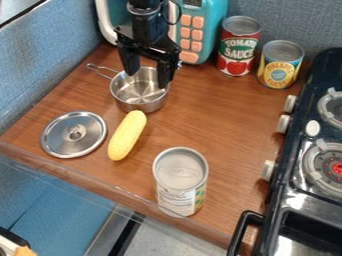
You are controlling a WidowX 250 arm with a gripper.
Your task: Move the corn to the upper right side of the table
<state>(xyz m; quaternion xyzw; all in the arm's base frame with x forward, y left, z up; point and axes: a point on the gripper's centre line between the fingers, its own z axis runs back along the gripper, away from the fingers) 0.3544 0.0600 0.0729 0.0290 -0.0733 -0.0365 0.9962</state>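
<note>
Gripper: here's the black gripper point(147, 77), hanging down from the top of the view, right over the saucepan, and its jaws are clearly apart, one finger to each side of the pan's middle; how deep the tips sit, I cannot tell.
Corn: there it lies, the yellow corn point(127, 135), flat on the wooden table point(224, 120), left of the middle, slanting with its upper end towards the saucepan; whether those two touch is too close to call.
Saucepan: a shiny metal saucepan point(141, 105), upright just beyond the corn, its handle pointing out to the upper left.
Lid: over on the left, the round metal lid point(57, 135), lying flat with its knob up, just beside the corn.
Near can: standing tall at the front, the pale-topped can point(179, 177), nearer the camera than the corn and to its right.
Back cans: two more upright at the upper right, the red-labelled can point(237, 47) and, just beside it, the shorter yellow-labelled can point(279, 65).
Microwave: at the back, the teal toy microwave point(215, 30) with its peach buttons, partly behind the arm and left of the red-labelled can.
Stove: along the right side, the black stove point(284, 192), pale knobs down its left edge, a red centre in the nearer burner, a black handle at the front.
</note>
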